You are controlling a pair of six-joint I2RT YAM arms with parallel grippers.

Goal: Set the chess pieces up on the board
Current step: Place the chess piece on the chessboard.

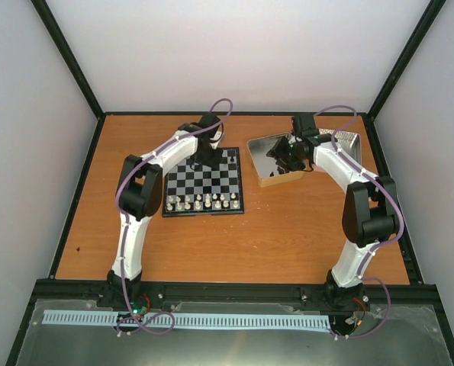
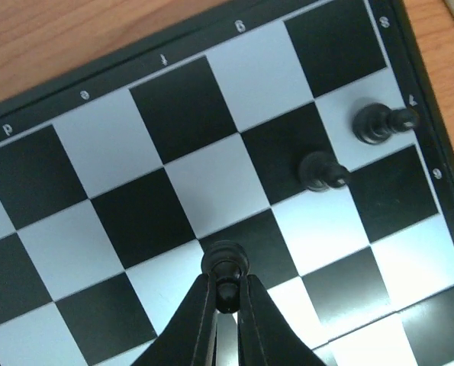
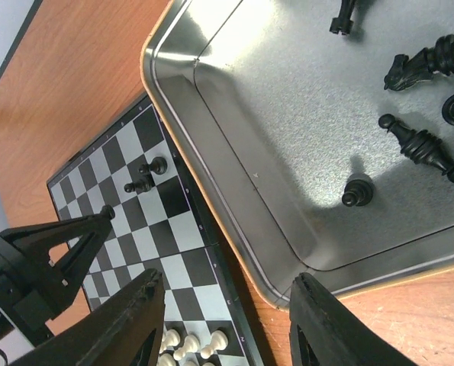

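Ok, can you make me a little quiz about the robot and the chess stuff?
1. True or false: the left end effector is pinching a black pawn over the board.
2. Where are the spare black pieces waiting? A: in the metal tin tray. B: on the bare wooden table. C: stacked on the robot's base.
3. In the left wrist view, how many free black pieces already stand on the board?

Key: 1 true. 2 A. 3 two.
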